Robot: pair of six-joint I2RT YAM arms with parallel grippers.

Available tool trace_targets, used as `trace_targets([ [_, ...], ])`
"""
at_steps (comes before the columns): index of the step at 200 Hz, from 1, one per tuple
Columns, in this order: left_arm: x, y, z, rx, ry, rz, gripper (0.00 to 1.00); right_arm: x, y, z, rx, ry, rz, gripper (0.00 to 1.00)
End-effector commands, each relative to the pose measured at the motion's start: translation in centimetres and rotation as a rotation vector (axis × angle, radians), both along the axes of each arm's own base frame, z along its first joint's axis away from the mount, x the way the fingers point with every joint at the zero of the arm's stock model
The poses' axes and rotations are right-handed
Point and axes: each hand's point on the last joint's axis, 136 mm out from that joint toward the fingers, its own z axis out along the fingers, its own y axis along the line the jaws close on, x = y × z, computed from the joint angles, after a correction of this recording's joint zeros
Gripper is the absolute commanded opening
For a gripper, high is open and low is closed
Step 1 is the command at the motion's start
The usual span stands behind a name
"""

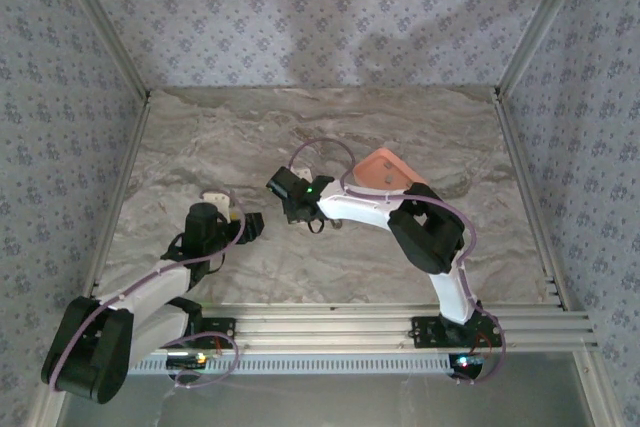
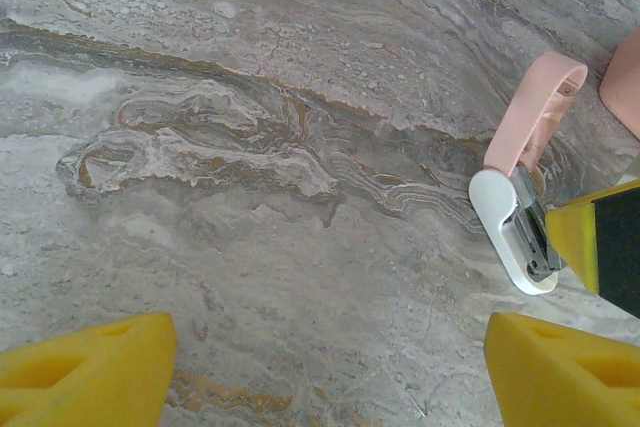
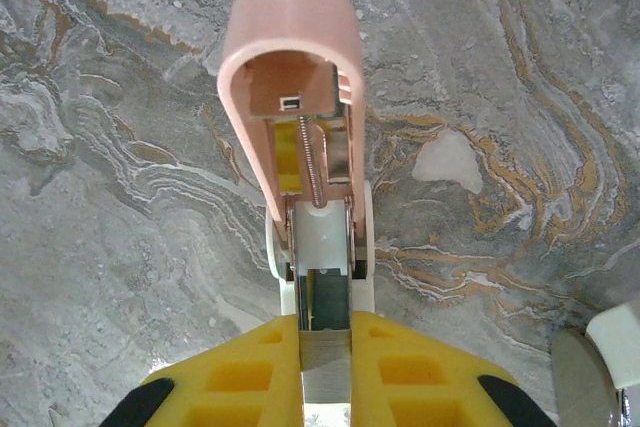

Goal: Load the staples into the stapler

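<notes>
- The pink-and-white plastic stapler (image 3: 292, 57) lay on the grey marbled table (image 3: 120, 197), its lid swung open.
- The right gripper (image 3: 325, 332) pinched what looked like a strip of dark grey metal staples (image 3: 325, 372), its front end in the stapler's channel.
- The left gripper (image 2: 325, 357) hovered off to the left of the stapler, fingers spread wide.

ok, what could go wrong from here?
1. The left gripper hangs open, away from the stapler, so nothing braces it. A push from the right gripper may slide it.
2. The grey strip pinched by the right gripper, apparently staples, could enter the stapler askew and jam.
3. The raised pink lid could swing shut if knocked.
</notes>
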Motion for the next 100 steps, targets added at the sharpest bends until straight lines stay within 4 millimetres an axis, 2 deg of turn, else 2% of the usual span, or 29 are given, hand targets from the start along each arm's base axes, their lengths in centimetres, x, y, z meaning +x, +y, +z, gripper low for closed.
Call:
trace_targets([
  [1, 0.28, 0.07, 0.48, 0.005, -0.025, -0.004, 0.81, -0.56, -0.93, -1.72, -0.058, 0.054, -0.014, 0.15],
  [54, 0.32, 0.06, 0.62, 0.007, -0.029, -0.005, 0.81, -0.35, -1.49, -2.32, -0.087, 0.068, -0.039, 0.14],
  [100, 0.33, 0.06, 0.74, 0.006, -0.034, -0.006, 0.81, -0.2, -1.52, -1.94, -0.089, 0.059, -0.045, 0.15],
])
